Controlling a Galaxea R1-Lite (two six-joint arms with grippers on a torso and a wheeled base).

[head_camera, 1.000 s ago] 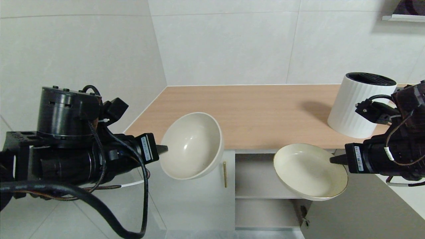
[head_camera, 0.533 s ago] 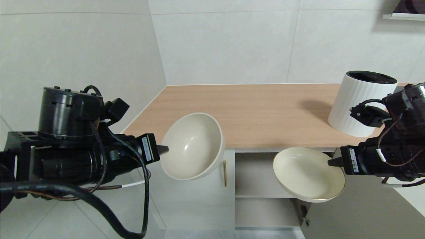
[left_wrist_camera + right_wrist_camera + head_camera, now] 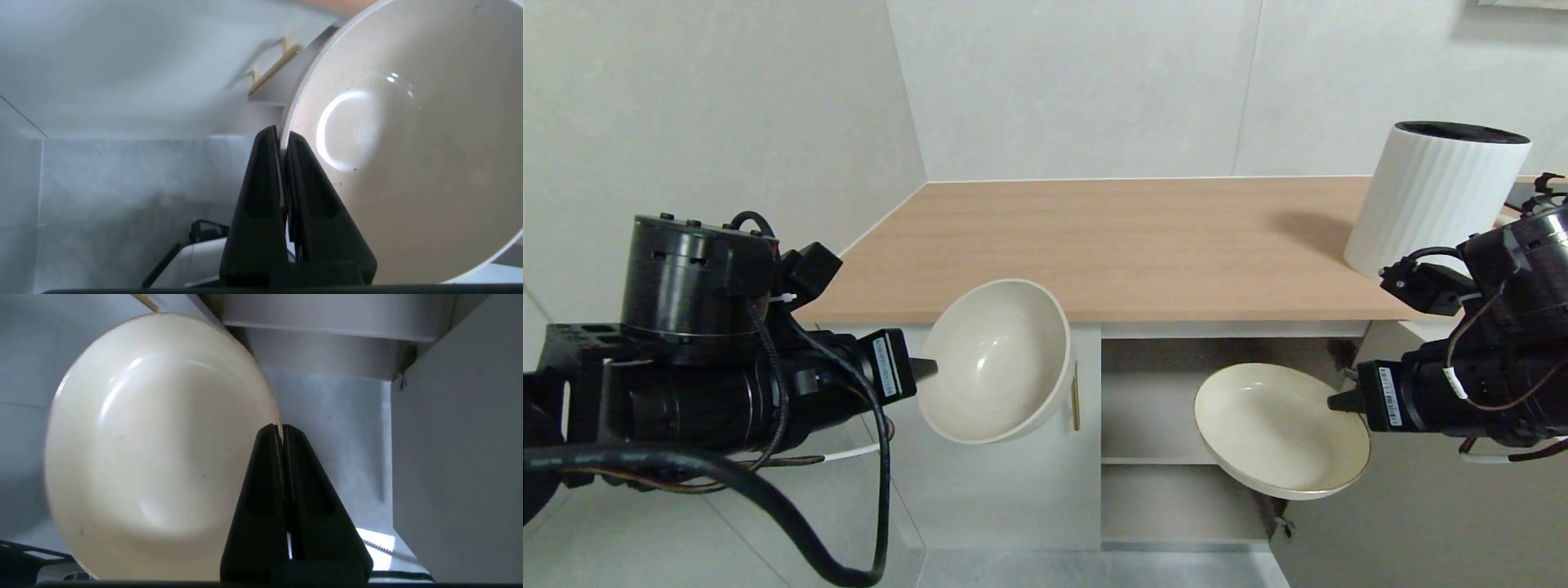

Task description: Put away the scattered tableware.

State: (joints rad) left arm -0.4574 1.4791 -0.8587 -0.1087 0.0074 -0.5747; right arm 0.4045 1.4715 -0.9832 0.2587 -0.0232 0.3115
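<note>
With each jaw pair pinching a rim, left gripper [image 3: 927,369] on the bowl [image 3: 996,367] and right gripper [image 3: 1331,400] on the plate [image 3: 1278,429], the plate should enter the cupboard [image 3: 1147,425] level.

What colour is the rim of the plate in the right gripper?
A thin gold line edging the cream plate; it shows best in the head view.

Held plate [image 3: 1278,429] lower, before open cabinet [image 3: 1147,408].
</note>
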